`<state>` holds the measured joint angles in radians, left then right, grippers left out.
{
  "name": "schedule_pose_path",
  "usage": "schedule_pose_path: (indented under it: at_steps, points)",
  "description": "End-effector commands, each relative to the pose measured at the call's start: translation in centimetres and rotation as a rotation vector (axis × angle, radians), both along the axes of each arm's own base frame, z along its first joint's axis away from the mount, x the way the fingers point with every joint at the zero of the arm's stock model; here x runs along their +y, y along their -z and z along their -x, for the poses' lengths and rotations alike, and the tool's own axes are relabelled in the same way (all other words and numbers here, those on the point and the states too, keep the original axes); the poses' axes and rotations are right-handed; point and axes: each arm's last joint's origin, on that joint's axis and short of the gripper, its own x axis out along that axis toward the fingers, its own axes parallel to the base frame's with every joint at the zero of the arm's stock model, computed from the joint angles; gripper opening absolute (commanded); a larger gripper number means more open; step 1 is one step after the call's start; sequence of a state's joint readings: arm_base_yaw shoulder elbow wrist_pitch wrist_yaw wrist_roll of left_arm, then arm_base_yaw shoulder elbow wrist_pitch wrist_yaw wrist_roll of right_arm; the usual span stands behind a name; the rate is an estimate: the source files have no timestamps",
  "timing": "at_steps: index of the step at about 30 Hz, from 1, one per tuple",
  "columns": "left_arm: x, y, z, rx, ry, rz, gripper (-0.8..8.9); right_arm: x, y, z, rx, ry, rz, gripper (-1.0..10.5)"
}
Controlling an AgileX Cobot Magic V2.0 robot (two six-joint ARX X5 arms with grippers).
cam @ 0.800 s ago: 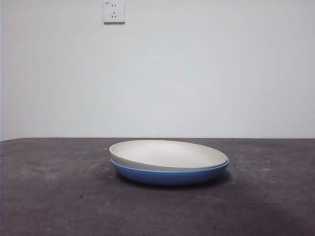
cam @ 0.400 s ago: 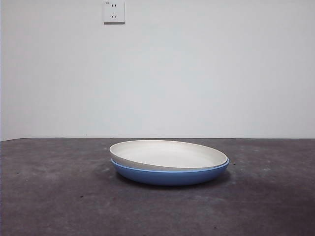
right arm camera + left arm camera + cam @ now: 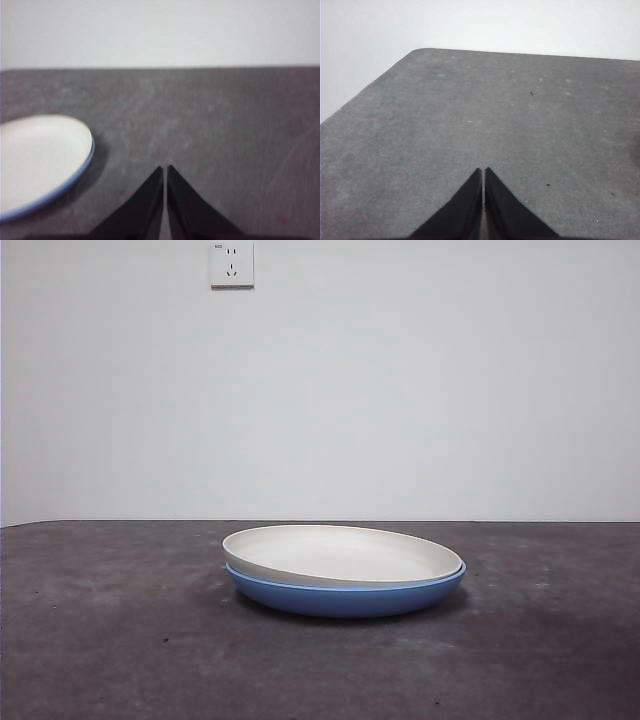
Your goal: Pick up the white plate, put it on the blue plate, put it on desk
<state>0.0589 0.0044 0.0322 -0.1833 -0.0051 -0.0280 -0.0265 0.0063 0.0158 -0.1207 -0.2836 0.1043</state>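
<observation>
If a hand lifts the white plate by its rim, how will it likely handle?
The white plate looks rigid, so it should hold its shape. Its low, smooth rim offers little to pinch and may slip. Nested in the blue plate, it may drag that along.

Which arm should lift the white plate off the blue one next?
Right, probably. Its wrist view shows the white plate nested in the blue plate near the right gripper; the left gripper sees only bare desk.

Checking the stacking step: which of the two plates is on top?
The white plate is on top, nested in the blue plate, which sits on the desk with only its blue side and rim showing beneath.
</observation>
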Motion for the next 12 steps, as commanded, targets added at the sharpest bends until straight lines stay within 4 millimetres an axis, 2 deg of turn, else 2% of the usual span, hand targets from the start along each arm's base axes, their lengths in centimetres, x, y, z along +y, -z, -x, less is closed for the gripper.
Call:
schedule_pose_path:
  at_steps: [1,12]
  points:
    - [0.04,0.76,-0.08,0.025,-0.007,0.008,0.09,-0.01,0.6,0.04,0.047,0.003,0.006,0.1]
    - [0.04,0.76,-0.08,0.025,-0.006,0.008,0.09,0.01,0.52,0.03,0.039,-0.003,0.002,0.1]
